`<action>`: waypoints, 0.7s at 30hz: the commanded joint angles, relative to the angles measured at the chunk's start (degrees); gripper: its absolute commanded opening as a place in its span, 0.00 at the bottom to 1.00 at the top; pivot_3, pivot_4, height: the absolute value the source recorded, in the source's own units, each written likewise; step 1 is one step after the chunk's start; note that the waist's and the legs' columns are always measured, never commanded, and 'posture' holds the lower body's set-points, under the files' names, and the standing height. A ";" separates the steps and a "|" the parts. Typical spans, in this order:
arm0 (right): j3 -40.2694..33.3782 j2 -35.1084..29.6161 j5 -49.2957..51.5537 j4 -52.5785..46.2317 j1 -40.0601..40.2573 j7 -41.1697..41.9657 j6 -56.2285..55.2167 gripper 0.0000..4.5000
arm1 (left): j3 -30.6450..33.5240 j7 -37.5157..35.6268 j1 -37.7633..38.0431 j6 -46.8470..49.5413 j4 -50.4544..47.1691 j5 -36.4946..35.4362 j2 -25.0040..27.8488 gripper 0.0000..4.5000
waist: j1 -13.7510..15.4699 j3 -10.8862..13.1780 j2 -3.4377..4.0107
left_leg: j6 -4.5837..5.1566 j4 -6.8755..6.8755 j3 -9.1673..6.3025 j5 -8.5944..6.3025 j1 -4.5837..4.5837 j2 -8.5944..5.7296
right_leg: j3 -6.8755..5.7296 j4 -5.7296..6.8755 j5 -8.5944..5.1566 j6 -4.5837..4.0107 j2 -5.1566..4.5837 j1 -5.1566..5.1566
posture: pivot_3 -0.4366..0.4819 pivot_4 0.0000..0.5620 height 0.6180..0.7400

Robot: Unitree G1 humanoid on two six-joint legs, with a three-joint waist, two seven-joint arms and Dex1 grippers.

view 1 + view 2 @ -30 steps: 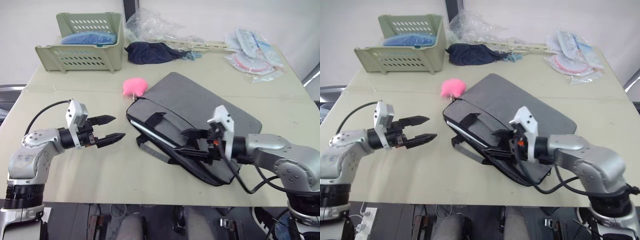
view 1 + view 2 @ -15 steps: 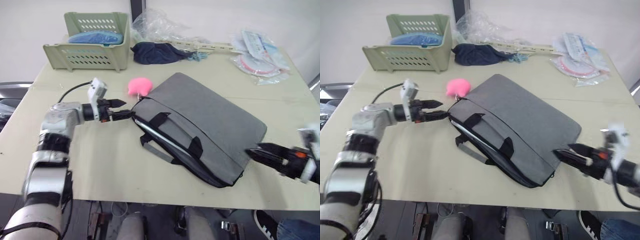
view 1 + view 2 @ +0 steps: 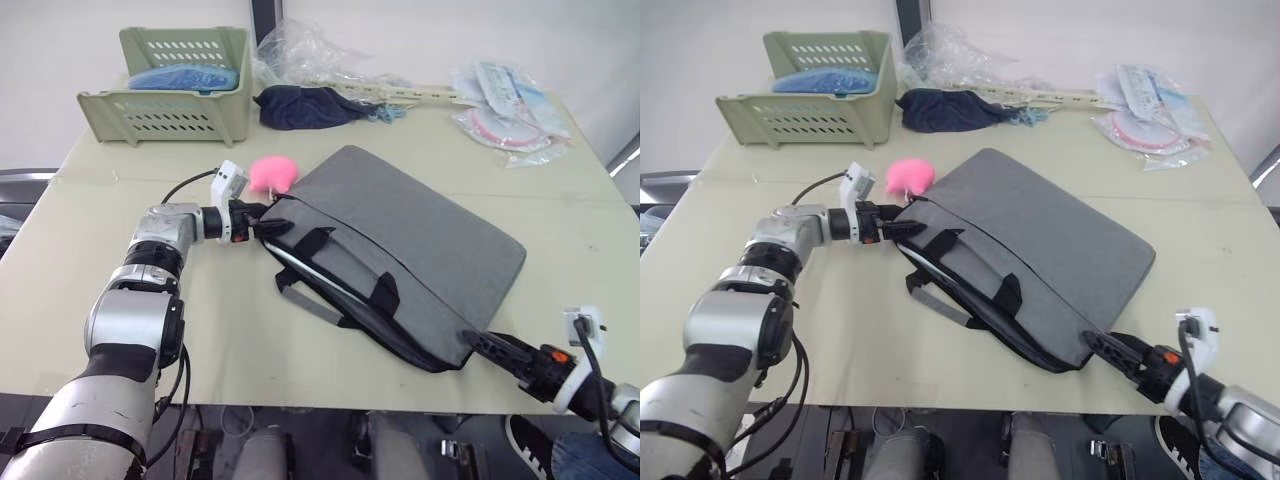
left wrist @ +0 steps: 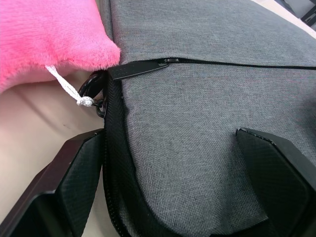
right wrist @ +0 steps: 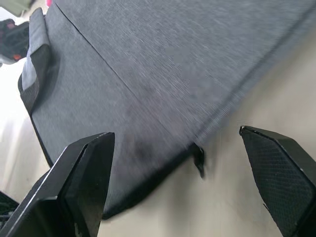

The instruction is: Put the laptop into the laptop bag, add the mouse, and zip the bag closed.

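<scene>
left fingers apart astride the bag's edge (image 4: 136, 69) beside pink plush (image 4: 47, 37); right fingers (image 5: 81, 175) apart at laptop bag (image 3: 400, 250) corner.

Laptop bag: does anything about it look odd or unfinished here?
The laptop bag gapes along its long front edge: a pale strip shows inside, so the zip is not closed. A pink plush charm hangs off its far-left corner ring.

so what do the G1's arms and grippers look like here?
Silver-grey jointed arms with black bands. Each wrist carries a small white camera block fed by a looping black cable. The left gripper and right gripper have two black tapered fingers with a fine textured surface; orange-red marks show by the wrists.
</scene>
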 commanded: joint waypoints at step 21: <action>8.82 -7.85 0.37 10.43 -11.18 5.02 -5.79 0.01 | 6.84 -6.19 20.35 19.59 -32.63 -6.48 11.12 0.00 | -3.06 -0.07 0.15 | 0.06 -0.08 0.07 -0.03 0.11 0.08 | 0.06 0.12 -0.01 -0.01 0.04 -0.06 | 0.48 0.27 1.00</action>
